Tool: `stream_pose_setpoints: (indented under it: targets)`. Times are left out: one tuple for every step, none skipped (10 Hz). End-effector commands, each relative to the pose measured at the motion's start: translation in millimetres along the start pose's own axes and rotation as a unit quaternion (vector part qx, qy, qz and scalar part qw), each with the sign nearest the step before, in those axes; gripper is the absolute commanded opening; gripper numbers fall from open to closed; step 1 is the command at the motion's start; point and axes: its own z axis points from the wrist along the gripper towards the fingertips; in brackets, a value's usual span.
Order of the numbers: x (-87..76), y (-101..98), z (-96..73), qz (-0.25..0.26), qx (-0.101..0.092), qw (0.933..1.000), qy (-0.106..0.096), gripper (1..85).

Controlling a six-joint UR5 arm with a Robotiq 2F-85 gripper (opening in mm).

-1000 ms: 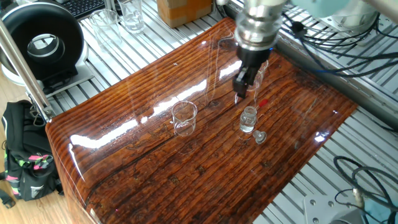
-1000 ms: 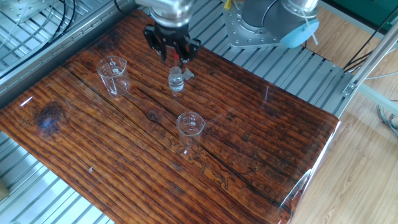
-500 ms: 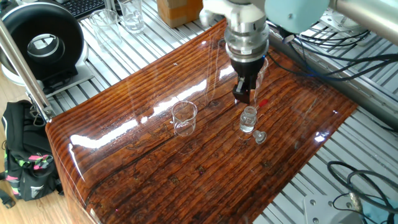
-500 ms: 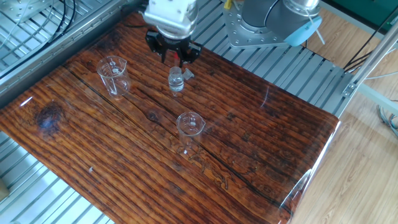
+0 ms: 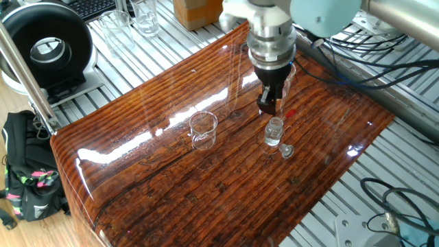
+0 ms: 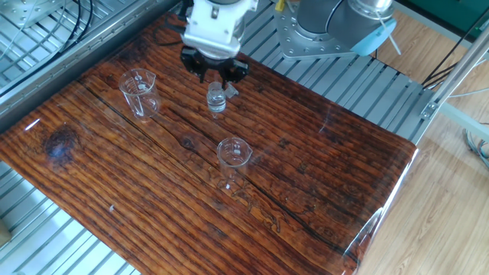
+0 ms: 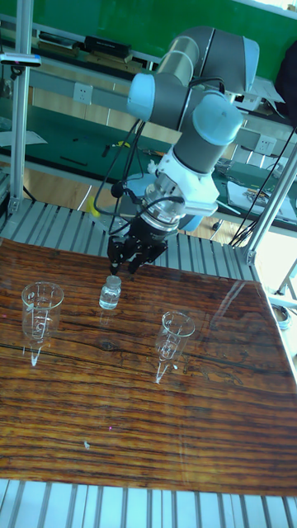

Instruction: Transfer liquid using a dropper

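Two flat-bottomed glass beakers, one nearer the middle (image 6: 234, 155) and one toward an edge (image 6: 139, 85), are standing well apart on the glossy wood-grain table (image 6: 321, 183) I am watching; the board is lying on a ribbed metal bench (image 5: 137, 51), with a black ring-shaped device (image 5: 46, 48) and a backpack (image 5: 24, 185) sitting off one end, cables trailing on the other side, and a green wall showing behind the arm in the tall fixed view; a small glass bottle (image 5: 274, 132) is standing upright near the far side, its stopper (image 5: 286, 151) lying just beside it; the gripper (image 5: 269, 104) is hanging right above the bottle, fingers pointing down, and I am seeing a spot of red (image 6: 222, 72) on the table by the bottle, likely the dropper's bulb; the tube itself I cannot make out, so its axis and direction are staying uncertain, and the jaws are standing about half open.
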Motion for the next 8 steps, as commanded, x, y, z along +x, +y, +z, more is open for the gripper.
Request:
stream_pose_setpoints:
  targets:
    - [16.5,12.2,4.7,-0.014,-0.008,0.9993,0.034,44.7]
    - [20.5,8.4,3.8,-0.013,-0.001,0.9991,0.041,43.7]
    - [23.8,5.8,4.4,-0.015,0.003,0.9988,0.047,43.0]
    - [27.6,0.9,5.6,-0.016,0.010,0.9984,0.053,42.3]
    - [28.7,0.3,7.6,-0.015,0.008,0.9984,0.054,42.0]
    - [28.1,-0.2,8.7,-0.015,0.008,0.9984,0.054,41.7]
    - [25.1,0.4,9.8,-0.014,0.006,0.9986,0.051,41.0]
    - [22.0,1.2,10.5,-0.014,0.005,0.9986,0.050,41.0]
